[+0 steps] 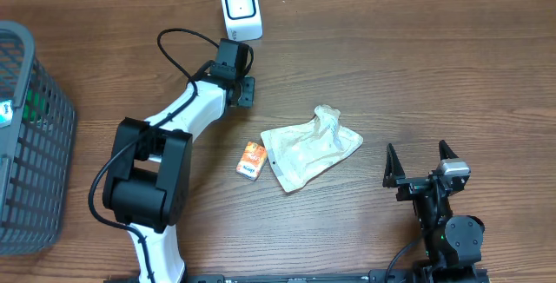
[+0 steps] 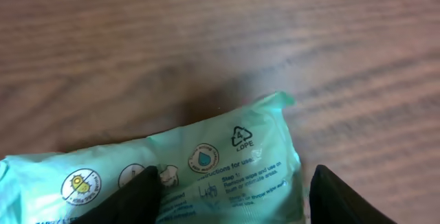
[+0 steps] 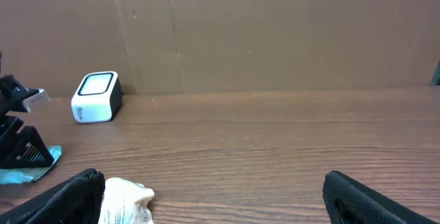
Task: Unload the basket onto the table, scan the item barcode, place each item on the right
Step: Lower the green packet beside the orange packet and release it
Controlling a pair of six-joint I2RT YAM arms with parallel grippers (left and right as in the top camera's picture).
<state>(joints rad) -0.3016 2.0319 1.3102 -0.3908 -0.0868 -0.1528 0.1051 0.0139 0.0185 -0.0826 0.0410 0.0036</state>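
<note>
Count on the table [image 1: 417, 66]: one white scanner [image 1: 241, 9], one green wipes packet [image 2: 227, 152], one small orange box [image 1: 251, 159], one crumpled white bag [image 1: 308, 148], one grey basket [image 1: 35, 166] and two arms.

Scanner: stands upright at the far edge of the table, before a brown cardboard wall.

Left arm: reaches from its base at the near edge diagonally to the far side. The left gripper [image 1: 239, 82] sits just short of the scanner, not touching it.

Wipes packet: the left wrist view shows it lying between the two black fingers [image 2: 134, 196], printed back uppermost with a recycling mark and usage text visible. One finger overlaps the packet's face; the other [image 2: 344, 200] stands just off its edge. The packet is not clamped but merely sits between the opening jaws. In the overhead view the gripper hides it. In the right wrist view a green corner [image 3: 17, 174] shows beneath the left gripper.

Right arm: folded close to its base at the near right. The right gripper [image 1: 417, 157] has its jaws spread wide, holding nothing, well apart from the bag.

Orange box: just beside the bag's left edge, mid-table.

Basket: at the table's left edge.
</note>
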